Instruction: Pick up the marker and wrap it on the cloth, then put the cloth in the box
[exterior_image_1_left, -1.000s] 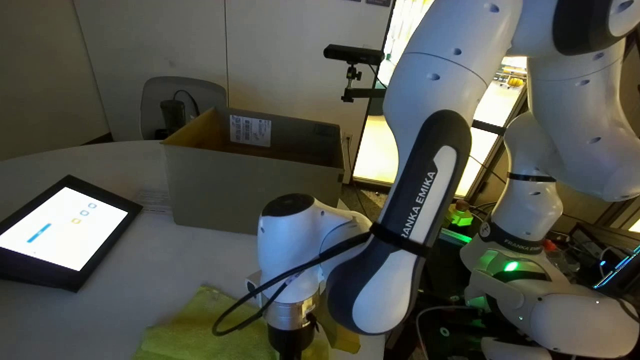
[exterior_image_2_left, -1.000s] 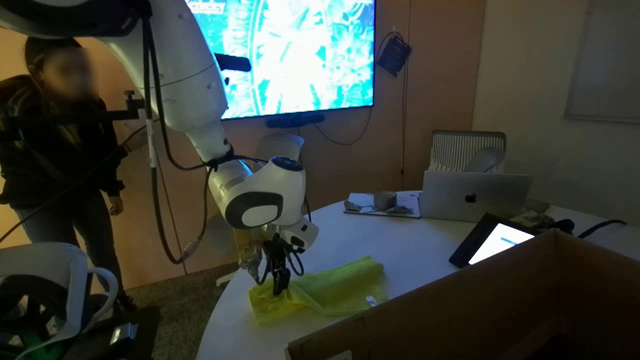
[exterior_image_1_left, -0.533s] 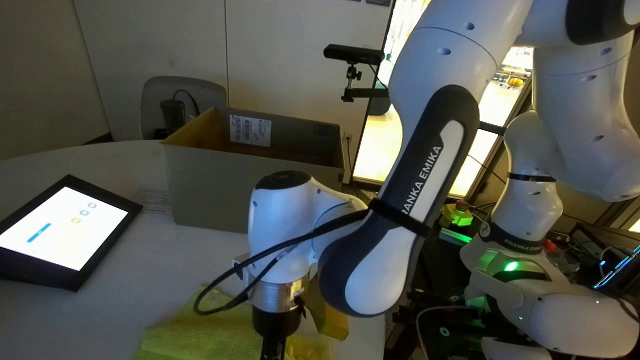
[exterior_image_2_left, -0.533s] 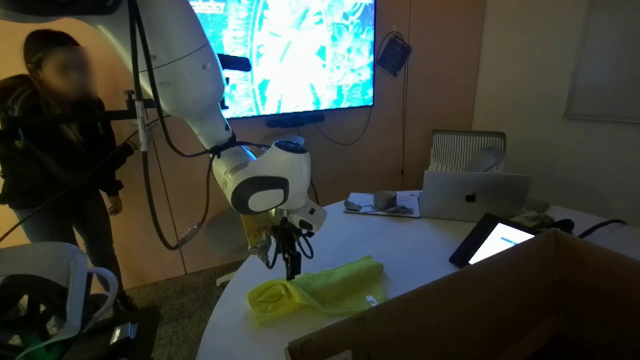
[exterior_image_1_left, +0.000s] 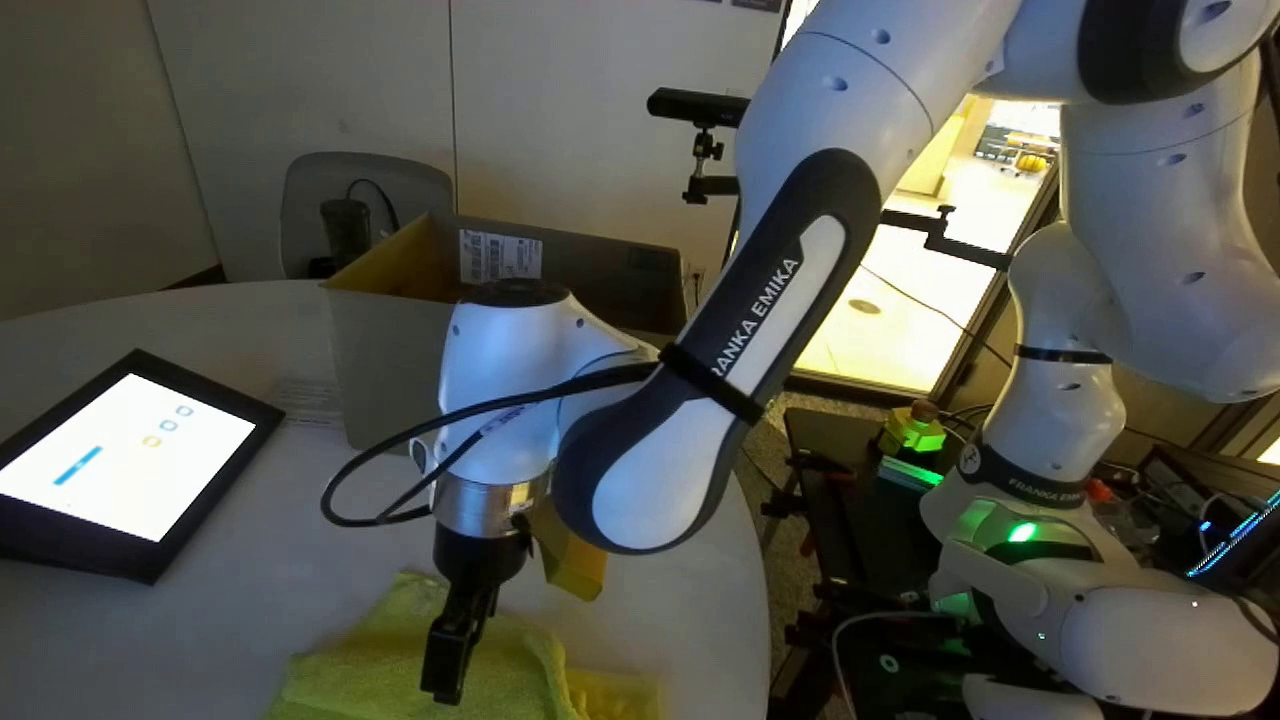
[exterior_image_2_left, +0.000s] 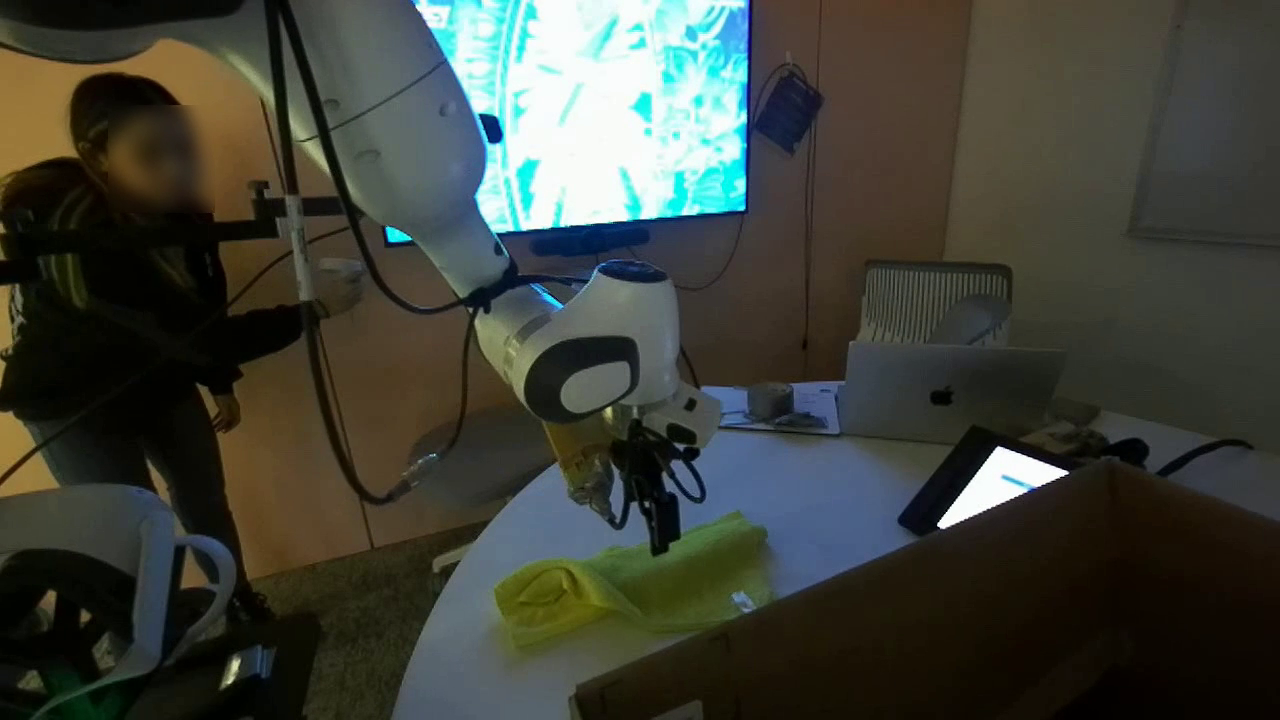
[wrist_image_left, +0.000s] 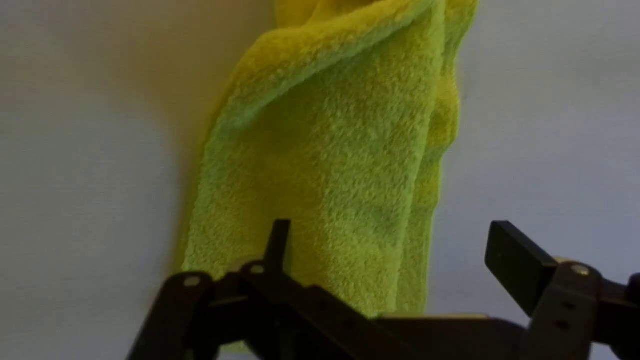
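the spread gripper (wrist_image_left: 390, 235) hides part of the cloth (wrist_image_left: 320, 185) below. in an exterior view the box (exterior_image_2_left: 960, 610) is cut off.

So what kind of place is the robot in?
Probably a meeting room or office: there's a big bright screen, a white table with a curved edge, and a laptop sitting on it.

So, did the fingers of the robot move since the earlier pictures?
Yes. In an exterior view, the fingers have moved rightward and slightly up in the picture, nearer to the laptop, which has stayed in place.
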